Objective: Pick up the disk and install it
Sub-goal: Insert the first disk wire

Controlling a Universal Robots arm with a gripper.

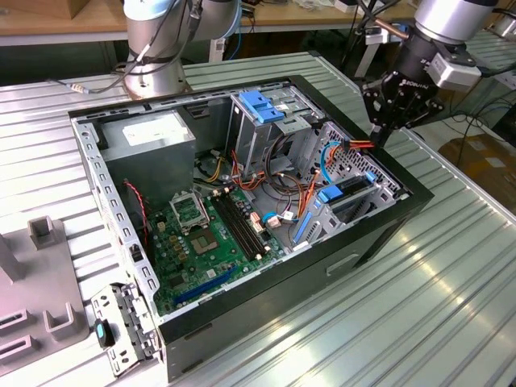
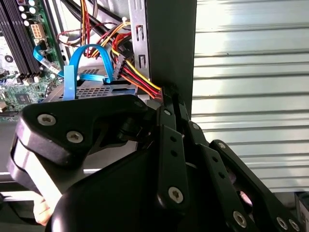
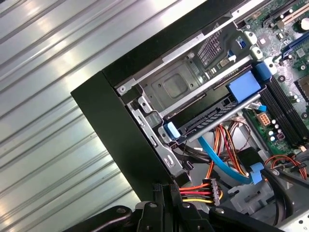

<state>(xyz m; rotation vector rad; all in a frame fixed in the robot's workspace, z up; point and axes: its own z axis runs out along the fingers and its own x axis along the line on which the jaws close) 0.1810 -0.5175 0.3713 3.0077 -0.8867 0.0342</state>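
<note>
Disk (image 3: 212,118): seated in drive bay at case (image 1: 379,234) front corner, blue rails level with bay guides, apparently installed | Power cable (image 3: 200,191): near bay, in gripper | Gripper (image 1: 385,129): poised above case edge, clenched on the power cable.

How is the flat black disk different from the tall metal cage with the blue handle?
The disk is flat and dark; the cage is tall, grey metal. The disk lies low; the cage stands upright. The disk has blue tabs at its ends; the cage has a blue handle on top. Both sit inside the computer case.
</note>
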